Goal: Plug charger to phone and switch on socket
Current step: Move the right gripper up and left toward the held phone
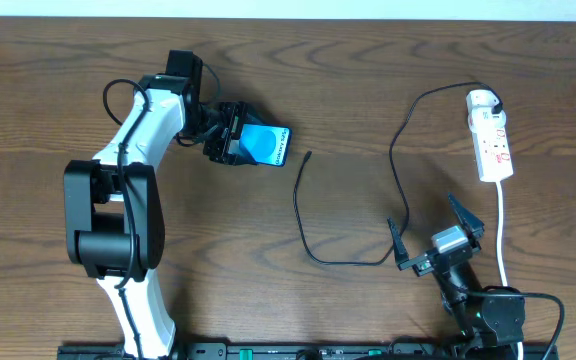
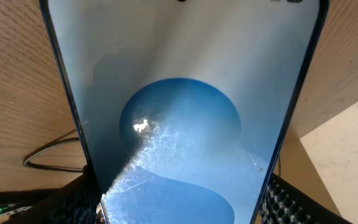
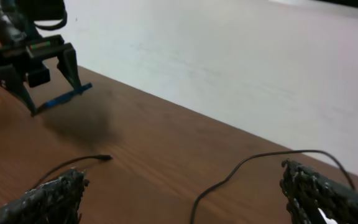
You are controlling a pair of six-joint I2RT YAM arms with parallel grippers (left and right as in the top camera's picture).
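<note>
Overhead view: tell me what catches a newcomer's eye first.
The bright blue phone stands out at upper left, gripped by the left end effector. A thin black cable snakes across the middle to the white power strip at right. The wide-open right end effector sits at lower right.

phone (image 2: 179, 93) top and bottom cut off up close, power strip (image 1: 492, 145) right of phone too small to tell on or off
</note>
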